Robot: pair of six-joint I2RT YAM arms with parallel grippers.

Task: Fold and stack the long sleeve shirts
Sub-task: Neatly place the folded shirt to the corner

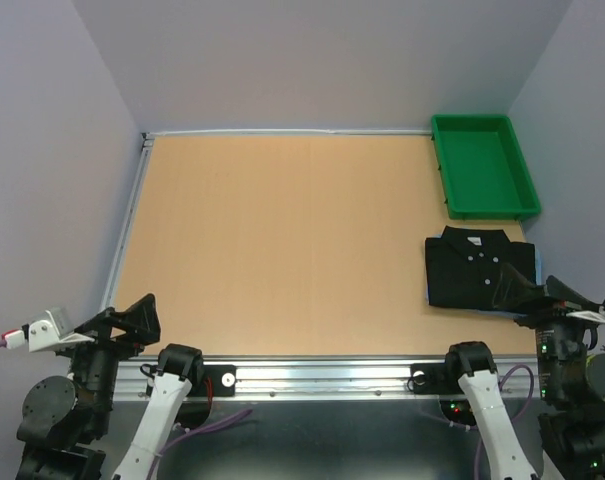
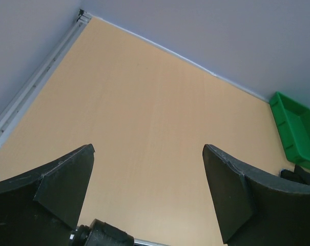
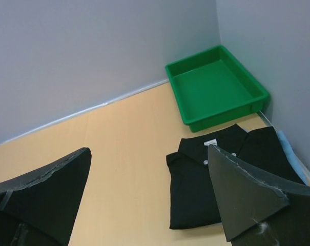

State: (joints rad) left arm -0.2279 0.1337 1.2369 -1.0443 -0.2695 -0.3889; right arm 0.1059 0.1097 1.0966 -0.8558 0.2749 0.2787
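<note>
Black shirt [image 1: 479, 267] is lying folded on the blue shirt [image 3: 294, 154] while left fingers [image 2: 236, 189] and right fingers [image 3: 247, 200] are gaping empty; a careless right-arm sweep risks skewing the stack.

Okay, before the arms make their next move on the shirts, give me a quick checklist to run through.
1. Left gripper open, holding nothing: ok.
2. Right gripper open, holding nothing: ok.
3. Black shirt folded flat, collar showing: ok.
4. Light blue shirt folded under the black one: cannot tell, only an edge shows.
5. Green tray not touching the stack: ok.
</note>
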